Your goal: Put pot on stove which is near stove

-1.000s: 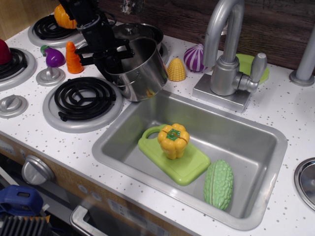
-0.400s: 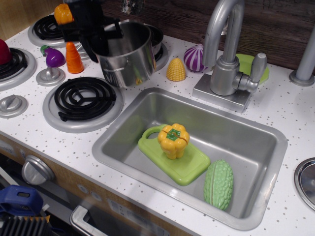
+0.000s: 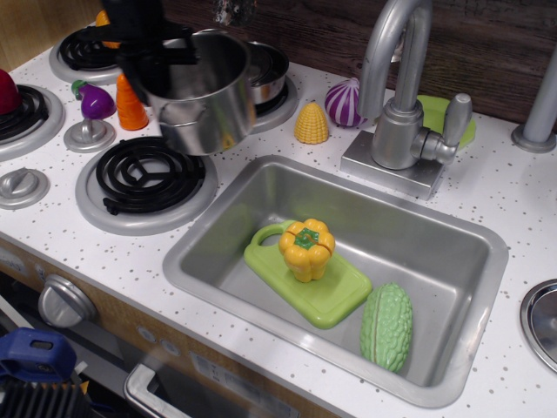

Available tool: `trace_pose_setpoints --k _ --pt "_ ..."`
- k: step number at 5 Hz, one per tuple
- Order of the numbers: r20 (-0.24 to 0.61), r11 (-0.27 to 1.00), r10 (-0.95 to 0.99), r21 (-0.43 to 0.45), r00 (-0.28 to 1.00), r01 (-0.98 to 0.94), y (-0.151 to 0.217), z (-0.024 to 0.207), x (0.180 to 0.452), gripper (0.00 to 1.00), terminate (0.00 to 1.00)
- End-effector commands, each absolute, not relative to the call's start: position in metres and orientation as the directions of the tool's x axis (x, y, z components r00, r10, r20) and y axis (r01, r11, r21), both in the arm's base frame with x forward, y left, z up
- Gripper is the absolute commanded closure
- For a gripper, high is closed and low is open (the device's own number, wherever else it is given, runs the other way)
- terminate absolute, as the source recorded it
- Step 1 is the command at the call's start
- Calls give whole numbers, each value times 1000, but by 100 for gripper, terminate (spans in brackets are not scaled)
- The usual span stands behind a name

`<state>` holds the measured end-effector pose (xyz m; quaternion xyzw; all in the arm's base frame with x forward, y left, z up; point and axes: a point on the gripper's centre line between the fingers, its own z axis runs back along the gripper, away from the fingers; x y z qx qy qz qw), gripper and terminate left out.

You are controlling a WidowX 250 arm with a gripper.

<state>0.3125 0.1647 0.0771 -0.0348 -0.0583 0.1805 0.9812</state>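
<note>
Above the middle of the stove, the gripper (image 3: 152, 54), clamping the pot (image 3: 198, 94), has carried it leftward, nearly ready to lower.

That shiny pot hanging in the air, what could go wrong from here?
The pot is held only at its rim by the jaws and hangs tilted, so it might slip and land off the front burner. Swinging across, it could knock the carrot. The sink edge is close, so a drop might roll in.
</note>
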Motion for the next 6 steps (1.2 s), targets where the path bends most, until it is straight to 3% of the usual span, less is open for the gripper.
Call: trace_pose_setpoints --k 1,3,6 --pt "146 925 378 -30 914 -378 176 91 301 100 0" --pt "82 885 463 9 883 -465 192 81 290 100 0" --pt "129 872 486 -9 865 -489 199 60 274 100 0"
